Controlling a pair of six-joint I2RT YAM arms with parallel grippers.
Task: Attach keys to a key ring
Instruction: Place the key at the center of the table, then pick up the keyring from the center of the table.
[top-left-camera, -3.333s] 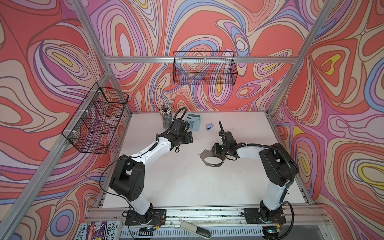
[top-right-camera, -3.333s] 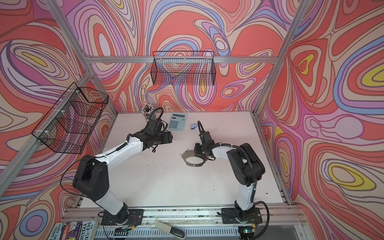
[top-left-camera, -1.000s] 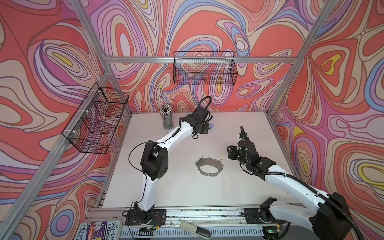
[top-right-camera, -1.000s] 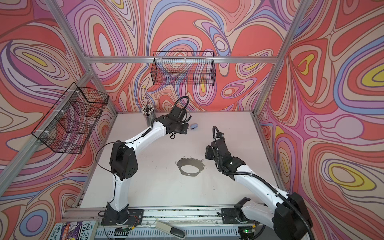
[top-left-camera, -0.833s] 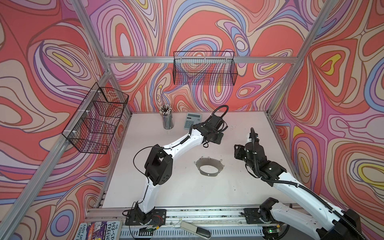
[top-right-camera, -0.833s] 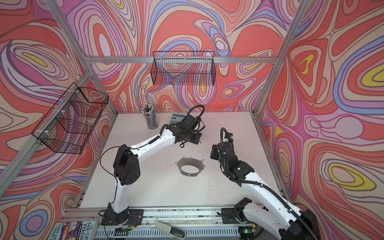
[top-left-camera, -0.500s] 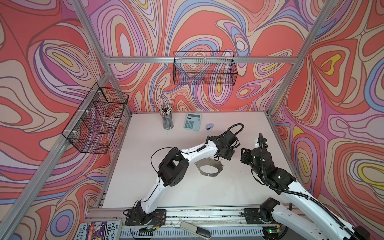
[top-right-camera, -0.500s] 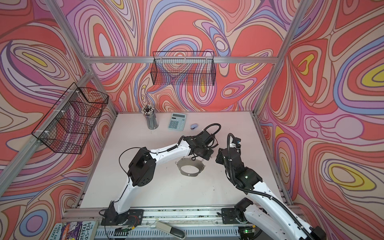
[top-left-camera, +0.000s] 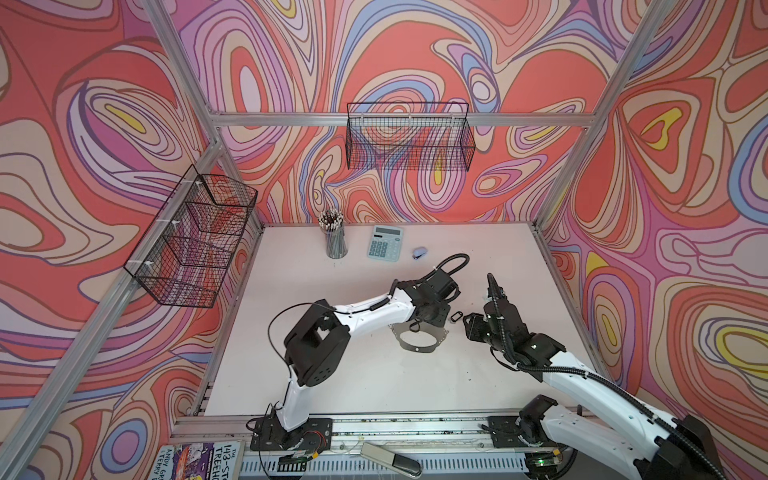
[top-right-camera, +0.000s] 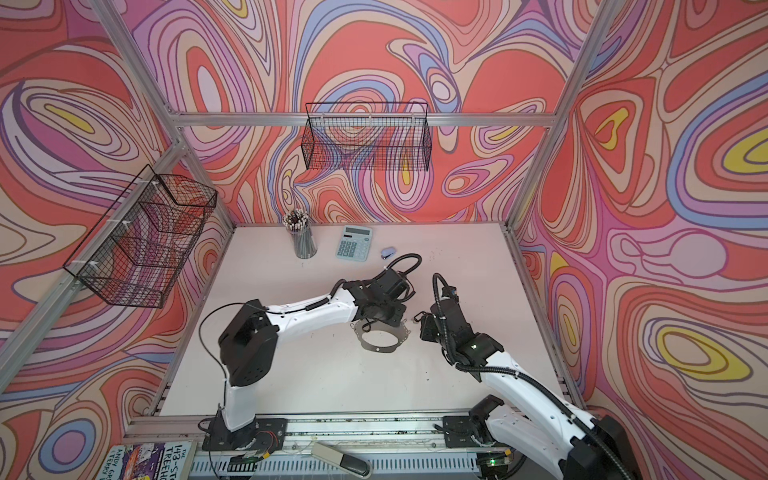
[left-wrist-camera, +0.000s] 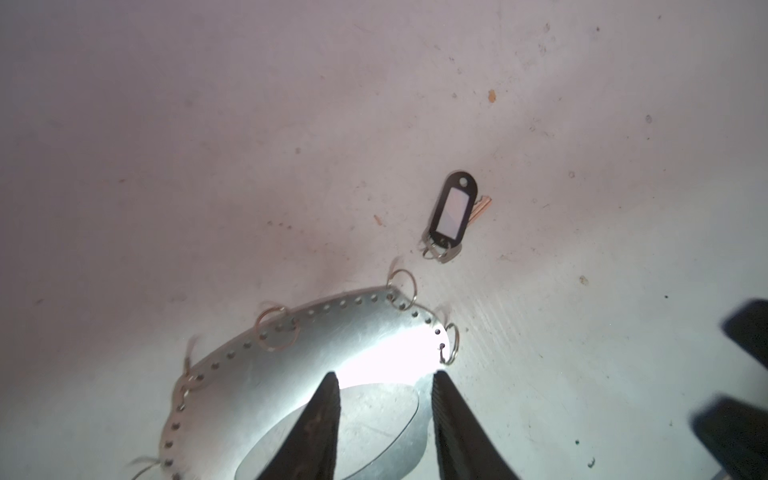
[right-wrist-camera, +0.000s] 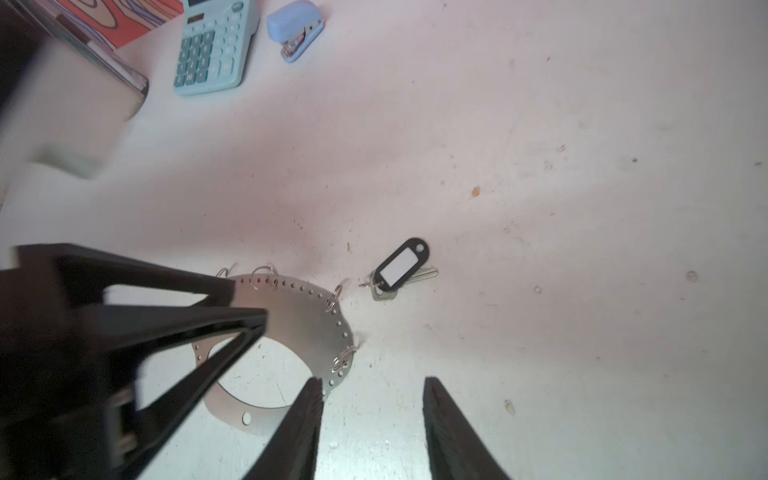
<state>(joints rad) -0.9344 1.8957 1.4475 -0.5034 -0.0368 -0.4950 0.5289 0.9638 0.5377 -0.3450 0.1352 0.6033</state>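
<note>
The key ring (top-left-camera: 417, 345) (top-right-camera: 379, 344), a flat oval band with small wire loops on its dotted rim, lies flat on the table. The keys (top-left-camera: 456, 316) (left-wrist-camera: 453, 212) (right-wrist-camera: 401, 266), a black tag with a pale window over a small silver key, lie loose just off the band's rim. My left gripper (left-wrist-camera: 384, 376) (right-wrist-camera: 249, 305) hangs over the band with its jaws apart and nothing between them. My right gripper (right-wrist-camera: 371, 381) (top-left-camera: 471, 328) stands open over bare table beside the band, short of the keys.
At the back of the table stand a cup of pencils (top-left-camera: 336, 239), a pale blue calculator (top-left-camera: 385, 243) and a small blue stapler (top-left-camera: 419, 252). Wire baskets hang on the back wall (top-left-camera: 409, 137) and the left wall (top-left-camera: 191, 241).
My left arm has swung from the back near the calculator to over the key ring, and its jaws now stand apart. The right arm has shifted to the ring's right.
</note>
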